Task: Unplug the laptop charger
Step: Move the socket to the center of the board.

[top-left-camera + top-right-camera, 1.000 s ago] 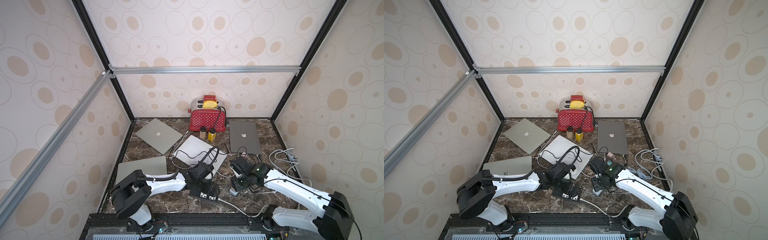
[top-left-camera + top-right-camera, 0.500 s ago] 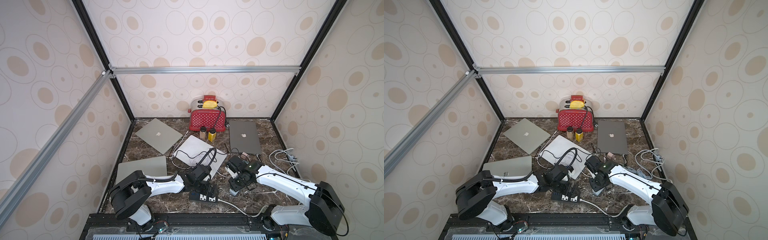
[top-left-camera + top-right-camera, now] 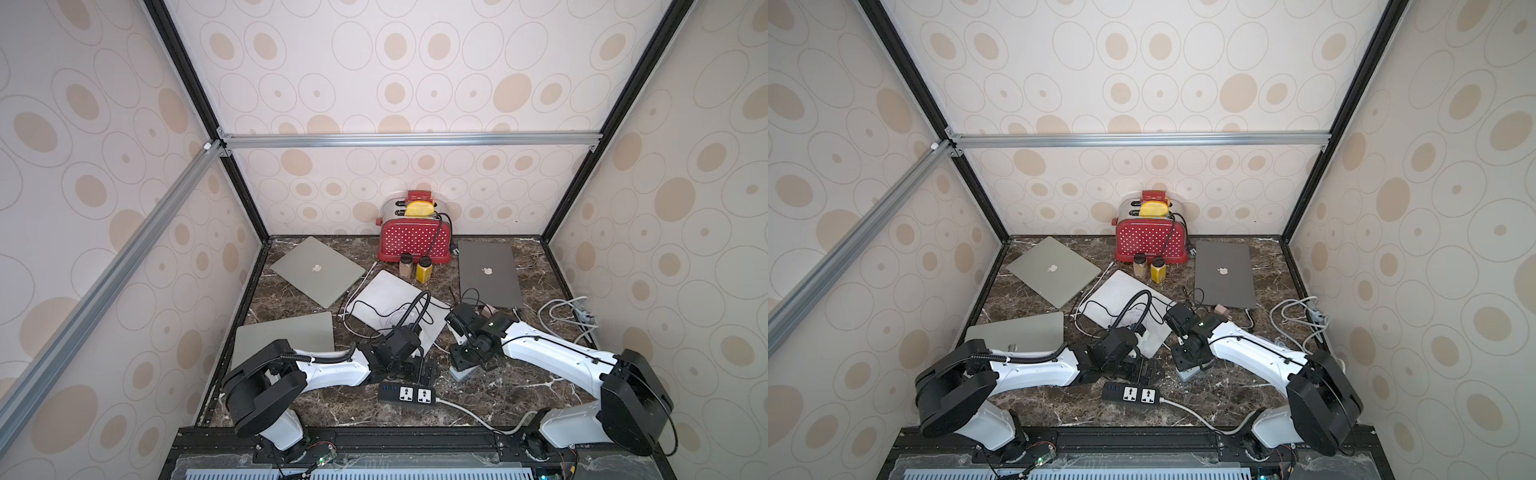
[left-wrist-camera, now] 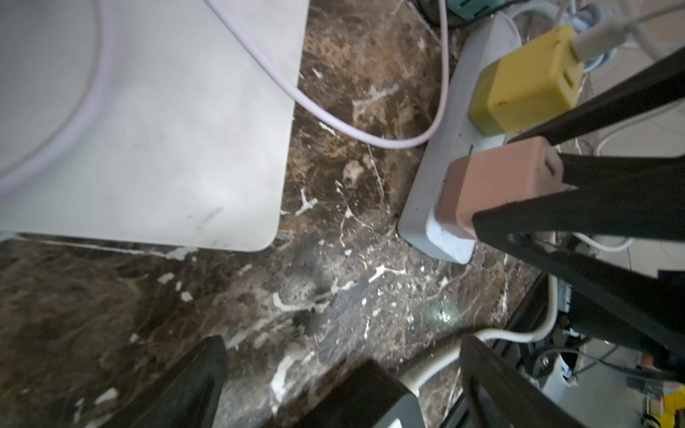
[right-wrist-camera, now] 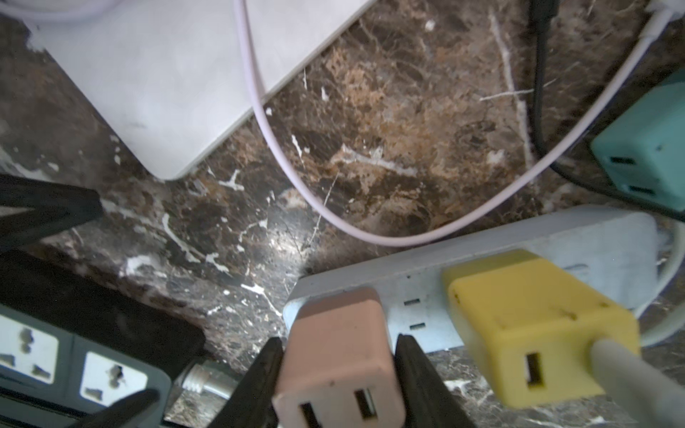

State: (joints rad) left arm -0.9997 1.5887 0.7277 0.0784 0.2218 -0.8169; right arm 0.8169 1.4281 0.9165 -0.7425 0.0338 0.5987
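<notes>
A pink charger block [image 5: 337, 333] stands plugged into the near end of a white power strip [image 5: 407, 281], with no cable in its two ports. My right gripper [image 5: 339, 352] is shut on it, one black finger on each side; the left wrist view shows the same grip on the pink charger [image 4: 493, 185]. Beside it on the strip sits a yellow charger [image 5: 526, 326] with a white cable. My left gripper [image 4: 339, 385] is open, low over the end of a black power strip [image 3: 409, 392]. In both top views the right gripper [image 3: 463, 368] [image 3: 1187, 361] points down at the white strip.
A white laptop [image 3: 386, 299] with a lilac cable across it lies just behind both grippers. Three more closed laptops, a red toaster [image 3: 415, 243] and two small jars [image 3: 415, 268] stand further back. A teal charger [image 5: 648, 148] lies near the strip. Loose cables [image 3: 569, 316] coil at right.
The right gripper's jaws have closed in onto the pink charger and the arm has shifted a little to the left. The left gripper has stayed open near the black power strip.
</notes>
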